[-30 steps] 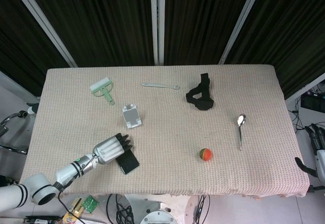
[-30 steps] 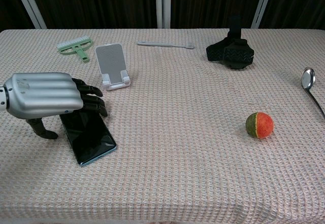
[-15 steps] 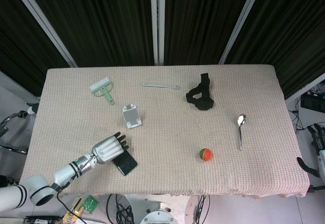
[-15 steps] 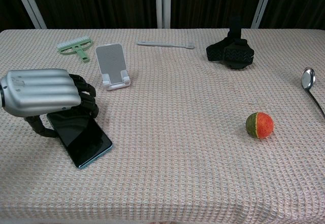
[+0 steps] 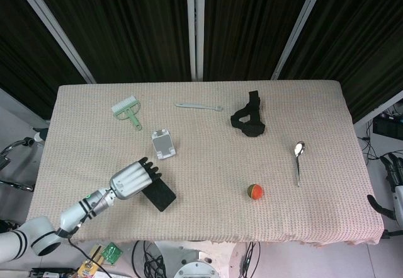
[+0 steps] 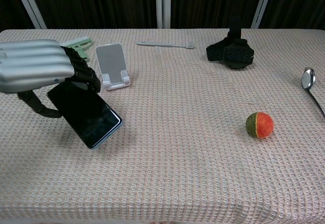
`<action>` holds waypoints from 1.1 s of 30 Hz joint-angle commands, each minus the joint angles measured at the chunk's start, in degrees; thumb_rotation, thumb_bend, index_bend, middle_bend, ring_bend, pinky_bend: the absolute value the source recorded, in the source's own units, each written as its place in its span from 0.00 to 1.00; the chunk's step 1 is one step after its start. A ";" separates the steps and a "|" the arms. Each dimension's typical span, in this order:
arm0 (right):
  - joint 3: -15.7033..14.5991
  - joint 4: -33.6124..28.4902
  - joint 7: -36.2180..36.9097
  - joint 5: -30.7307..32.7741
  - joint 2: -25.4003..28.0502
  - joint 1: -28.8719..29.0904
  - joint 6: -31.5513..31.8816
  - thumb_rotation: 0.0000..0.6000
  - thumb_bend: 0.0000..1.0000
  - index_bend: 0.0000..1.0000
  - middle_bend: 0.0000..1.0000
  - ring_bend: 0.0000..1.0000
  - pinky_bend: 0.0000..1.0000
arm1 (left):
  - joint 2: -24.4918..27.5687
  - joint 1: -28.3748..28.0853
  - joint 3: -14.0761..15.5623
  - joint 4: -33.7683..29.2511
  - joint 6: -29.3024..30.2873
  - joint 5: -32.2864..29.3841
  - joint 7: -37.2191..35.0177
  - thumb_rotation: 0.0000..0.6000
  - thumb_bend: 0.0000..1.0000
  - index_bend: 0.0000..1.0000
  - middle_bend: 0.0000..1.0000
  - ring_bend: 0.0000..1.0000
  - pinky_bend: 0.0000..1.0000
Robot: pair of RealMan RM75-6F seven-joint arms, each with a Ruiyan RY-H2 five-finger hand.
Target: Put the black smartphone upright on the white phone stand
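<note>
Step in hand: carry phase. The left hand (image 6: 38, 74) holds the black smartphone (image 6: 85, 115) by its upper end, tilted, clear of the counter (image 6: 193, 173), at the left of the chest view. The white phone stand (image 6: 112, 65) sits just up and right of it, unoccupied.

Next move, by judgement: bring the phone over the stand, turn it upright and seat its lower edge on the ledge.

Hard to make out: the thumb's contact behind the phone. The right hand (image 5: 395, 176) is cut off at the head view's right edge; its state cannot be told.

Counted: 1 phone (image 6: 85, 116) | 1 stand (image 6: 112, 65) | 1 brush (image 5: 128, 110) | 1 spoon (image 5: 298, 159) | 1 ball (image 6: 259, 125) | 1 strap (image 6: 231, 51) | 1 stick (image 6: 164, 44)
</note>
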 commanded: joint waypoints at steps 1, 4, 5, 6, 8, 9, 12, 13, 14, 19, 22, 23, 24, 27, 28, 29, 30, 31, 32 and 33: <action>0.05 -0.12 -0.08 0.00 0.12 -0.06 0.16 1.00 0.15 0.00 0.00 0.00 0.00 | 2.37 0.03 -1.22 -0.88 1.98 0.96 2.76 1.00 0.27 0.49 0.49 0.35 0.33; 0.15 -0.38 -0.07 0.00 0.32 -0.18 0.47 1.00 0.15 0.00 0.00 0.00 0.00 | 5.03 -0.21 -2.53 -1.80 2.62 1.42 8.16 1.00 0.28 0.49 0.49 0.37 0.33; 0.18 -0.43 -0.03 0.03 0.35 -0.21 0.54 1.00 0.15 0.00 0.00 0.00 0.00 | 5.78 -0.34 -2.98 -1.90 2.74 1.76 10.70 1.00 0.29 0.49 0.49 0.37 0.33; 0.22 -0.45 0.01 0.06 0.35 -0.22 0.59 1.00 0.15 0.00 0.00 0.00 0.00 | 6.38 -0.42 -3.57 -1.88 3.02 2.12 13.67 1.00 0.29 0.49 0.49 0.38 0.33; 0.24 -0.42 0.14 0.06 0.26 -0.22 0.60 1.00 0.15 0.00 0.00 0.00 0.00 | 7.12 -0.18 -5.34 -1.88 3.87 2.31 21.72 1.00 0.30 0.50 0.50 0.38 0.33; 0.22 -0.37 0.21 0.02 0.19 -0.20 0.55 1.00 0.15 0.00 0.00 0.00 0.00 | 7.31 0.04 -6.16 -2.26 3.96 1.83 25.09 1.00 0.30 0.50 0.50 0.39 0.33; 0.08 -0.08 0.41 -0.10 -0.14 -0.10 0.28 1.00 0.15 0.00 0.00 0.00 0.00 | 7.71 0.09 -8.21 -4.71 3.39 0.38 32.63 1.00 0.30 0.50 0.50 0.39 0.32; 0.02 0.01 0.44 -0.16 -0.23 -0.08 0.23 1.00 0.15 0.00 0.00 0.00 0.00 | 7.82 -0.14 -8.64 -5.28 3.08 0.29 34.16 1.00 0.30 0.50 0.50 0.39 0.32; -0.03 0.12 0.45 -0.25 -0.32 -0.07 0.22 1.00 0.15 0.00 0.00 0.00 0.00 | 7.95 -0.63 -9.09 -5.74 2.39 0.36 36.04 1.00 0.30 0.50 0.50 0.39 0.32; 0.16 -0.30 -0.13 -0.14 0.02 -0.22 0.67 1.00 0.15 0.00 0.00 0.00 0.00 | 7.74 -3.57 -10.73 -4.93 -2.72 -0.02 43.56 1.00 0.30 0.49 0.49 0.39 0.31; 0.37 -1.00 -0.46 -0.03 0.51 -0.30 0.99 1.00 0.15 0.00 0.00 0.00 0.00 | 7.62 -5.59 -11.22 -3.95 -6.65 -0.32 47.74 1.00 0.30 0.49 0.49 0.39 0.31; 0.44 -1.19 -0.49 -0.01 0.63 -0.34 1.10 1.00 0.15 0.00 0.00 0.00 0.00 | 7.74 -6.45 -11.28 -3.84 -8.31 -0.38 48.87 1.00 0.30 0.49 0.49 0.39 0.30; 0.47 -1.26 -0.41 0.03 0.66 -0.37 1.15 1.00 0.15 0.00 0.00 0.00 0.00 | 7.86 -7.07 -11.34 -3.83 -9.44 -0.44 49.47 1.00 0.30 0.49 0.49 0.39 0.30; 0.42 -1.11 -0.14 0.26 0.55 -0.41 0.89 1.00 0.15 0.00 0.00 0.00 0.00 | 8.03 -8.57 -11.79 -4.53 -12.56 -1.46 51.37 1.00 0.30 0.49 0.48 0.39 0.30; 0.37 -0.98 -0.13 0.54 0.44 -0.43 0.58 1.00 0.15 0.00 0.00 0.00 0.00 | 8.03 -8.87 -12.22 -5.24 -13.49 -2.42 52.40 1.00 0.30 0.49 0.48 0.39 0.30; 0.33 -0.94 -0.28 0.83 0.40 -0.43 0.25 1.00 0.15 0.00 0.00 0.00 0.00 | 7.92 -9.06 -12.57 -5.84 -14.07 -3.22 53.09 1.00 0.30 0.49 0.48 0.39 0.30; 0.30 -0.90 -0.40 1.07 0.37 -0.41 -0.06 1.00 0.15 0.00 0.00 0.00 0.00 | 7.75 -9.31 -12.89 -6.30 -14.63 -3.90 53.81 1.00 0.30 0.48 0.48 0.39 0.30; 0.28 -0.86 -0.42 1.22 0.34 -0.38 -0.29 1.00 0.15 0.00 0.00 0.00 0.00 | 7.57 -9.66 -13.16 -6.59 -15.19 -4.39 54.56 1.00 0.30 0.48 0.48 0.39 0.30; 0.28 -0.78 -0.39 1.36 0.32 -0.34 -0.52 1.00 0.15 0.00 0.00 0.00 0.00 | 7.28 -10.19 -13.43 -6.78 -15.99 -4.90 55.53 1.00 0.30 0.48 0.48 0.39 0.30; 0.28 -0.71 -0.36 1.42 0.33 -0.32 -0.64 1.00 0.15 0.00 0.00 0.00 0.00 | 7.03 -10.60 -13.65 -6.87 -16.62 -5.40 56.15 1.00 0.30 0.48 0.48 0.39 0.30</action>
